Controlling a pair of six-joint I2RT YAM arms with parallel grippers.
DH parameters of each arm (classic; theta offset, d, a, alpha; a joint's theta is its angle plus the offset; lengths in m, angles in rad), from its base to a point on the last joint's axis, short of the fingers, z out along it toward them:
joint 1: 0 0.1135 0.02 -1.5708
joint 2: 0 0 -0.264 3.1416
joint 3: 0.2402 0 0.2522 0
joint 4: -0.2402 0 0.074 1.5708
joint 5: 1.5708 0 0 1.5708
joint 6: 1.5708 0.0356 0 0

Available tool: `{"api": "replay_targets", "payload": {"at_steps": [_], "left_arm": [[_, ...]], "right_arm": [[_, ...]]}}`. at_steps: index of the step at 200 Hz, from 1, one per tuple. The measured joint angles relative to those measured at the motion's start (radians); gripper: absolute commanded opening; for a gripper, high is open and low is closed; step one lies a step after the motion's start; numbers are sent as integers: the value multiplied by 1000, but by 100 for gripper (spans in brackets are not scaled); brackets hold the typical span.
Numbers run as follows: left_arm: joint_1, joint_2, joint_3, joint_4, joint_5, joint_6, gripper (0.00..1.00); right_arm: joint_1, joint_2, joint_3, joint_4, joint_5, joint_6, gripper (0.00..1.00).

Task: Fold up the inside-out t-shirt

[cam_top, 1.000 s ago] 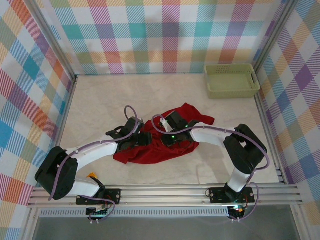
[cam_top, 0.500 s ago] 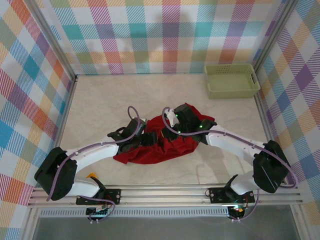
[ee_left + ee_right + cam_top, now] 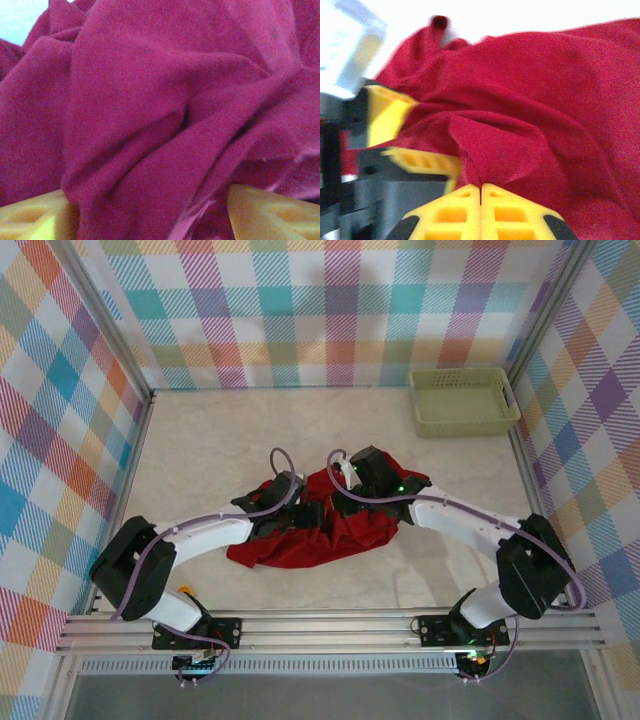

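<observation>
my left gripper is pushed into the crumpled t-shirt at the middle of the table, fingers spread, cloth bunched loose between them. my right gripper is pinched tight on a fold. no folding yet; i judge the heap needs pulling out flat next.
</observation>
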Motion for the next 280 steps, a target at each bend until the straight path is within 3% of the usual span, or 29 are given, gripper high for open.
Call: {"api": "replay_targets", "payload": {"at_steps": [22,55,80,121,171,252,280], "left_arm": [[0,24,11,-4,-22,-10,56],[0,24,11,-21,-52,-10,55],[0,15,0,-20,-72,-12,56],[0,-19,-33,-16,-99,-18,58],[13,-50,-74,3,-105,-38,59],[24,-66,-91,7,-103,-40,60],[25,-69,-91,7,-103,-40,61]], "right_arm": [[-10,74,14,-47,115,6,28],[-12,76,11,-116,208,-6,41],[21,-16,-24,-125,214,-20,43],[159,-123,-46,-135,126,-35,49],[208,-16,-60,-136,69,-72,48],[208,124,-14,-169,232,-121,49],[207,138,-10,-169,264,-132,44]]}}
